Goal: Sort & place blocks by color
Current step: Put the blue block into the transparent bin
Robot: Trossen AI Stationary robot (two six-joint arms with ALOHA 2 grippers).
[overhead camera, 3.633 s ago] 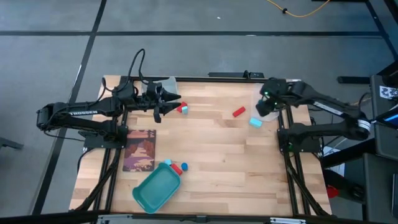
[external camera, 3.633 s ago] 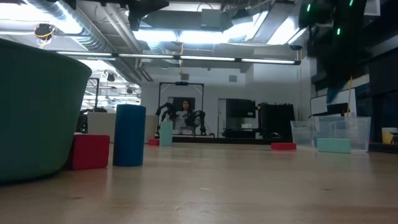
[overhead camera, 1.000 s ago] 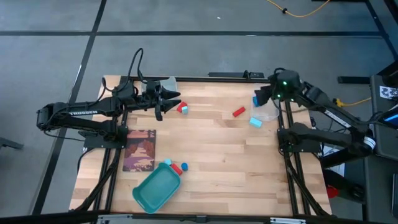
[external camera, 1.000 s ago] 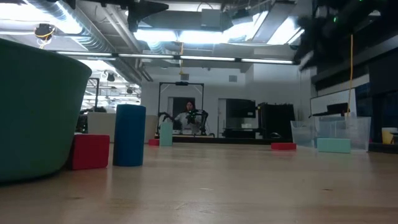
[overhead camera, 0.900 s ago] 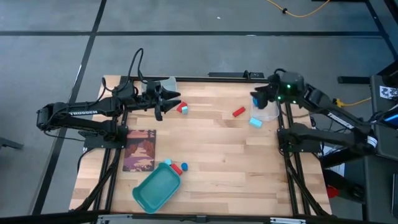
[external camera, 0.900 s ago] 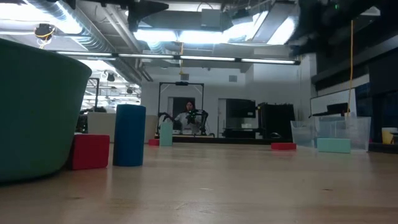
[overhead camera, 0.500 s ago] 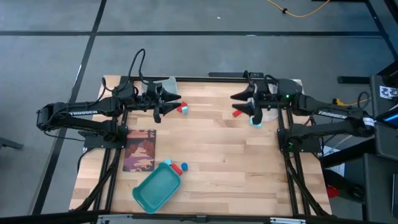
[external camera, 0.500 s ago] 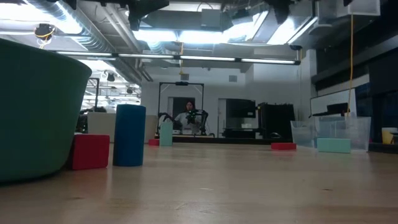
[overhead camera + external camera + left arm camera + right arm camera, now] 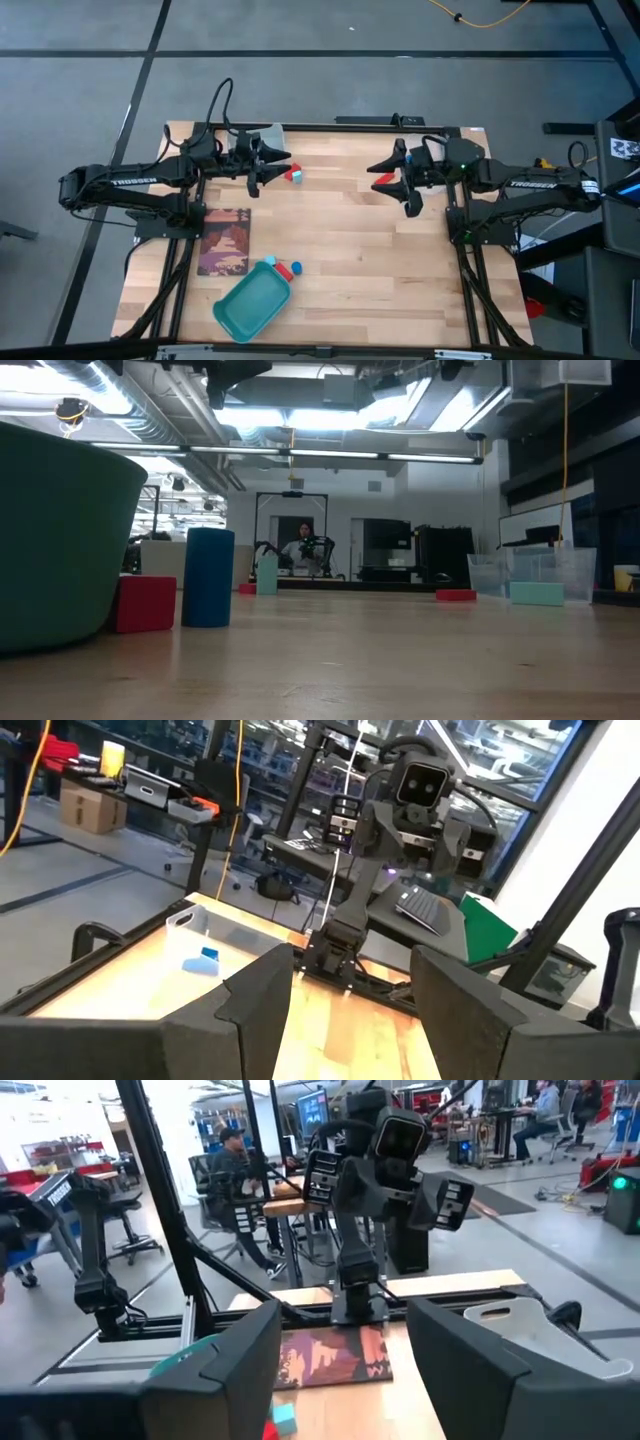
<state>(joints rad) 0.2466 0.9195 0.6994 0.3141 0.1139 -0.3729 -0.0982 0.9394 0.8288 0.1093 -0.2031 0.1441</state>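
My left gripper is open and empty over the far left of the table, next to a red block. My right gripper is open and empty, pointing toward the table's left above a flat red block that lies on the wood. A light cyan block lies on the table by a clear bin; in the high view my right arm hides it. A dark blue block lies in that bin. A dark blue cylinder and a red block stand beside the teal tray.
A patterned mat lies near the left edge. Another clear bin stands at the far left corner behind my left gripper. A cyan block stands far back in the low view. Bare wood lies in the middle and near right.
My right gripper has swung from over the clear bin at the right edge toward the table's left and turned to point left, stopping over the flat red block. The blue patch seen at its tip a second ago no longer shows there.
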